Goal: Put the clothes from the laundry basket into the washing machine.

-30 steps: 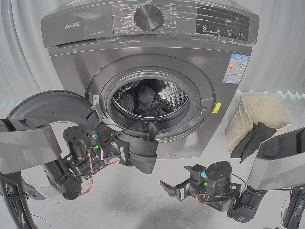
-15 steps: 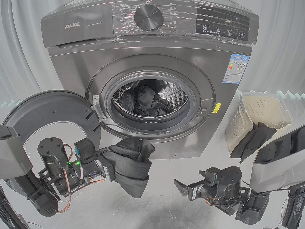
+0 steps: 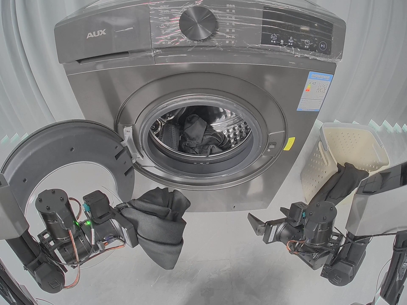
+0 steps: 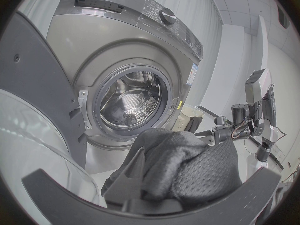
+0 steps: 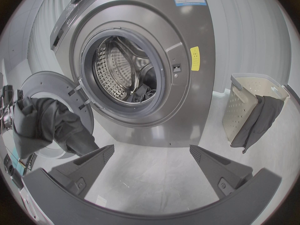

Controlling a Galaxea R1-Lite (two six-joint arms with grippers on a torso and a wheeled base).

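– While the washing machine point(image 3: 199, 85) stands with its door point(image 3: 63, 149) swung wide to the robot's left and dark clothes point(image 3: 197, 137) lie in the drum point(image 3: 237, 130), where is the piece in hand?
– Low, in front of the door, below and left of the drum's mouth, clear of the floor point(image 3: 220, 263). The laundry basket point(image 3: 356, 142) sits off to the right, with another dark garment point(image 3: 339, 185) draped over its near rim.
– What might go wrong?
– I'd judge the hanging tail to be the trouble. The bunched garment point(image 3: 159, 234) droops below the left tool point(image 3: 127, 229), so on the way up it could catch on the door seal point(image 3: 203, 159) or trail out over it and slide to the floor.
– Which way does it lie?
– Its long axis is roughly vertical, slightly slanted: bunched top toward the machine, loose end pointing down.
– And the tools?
– The left tool is clenched on that garment. The right tool point(image 3: 257, 227) hangs low near the basket, jaws spread, grasping nothing.
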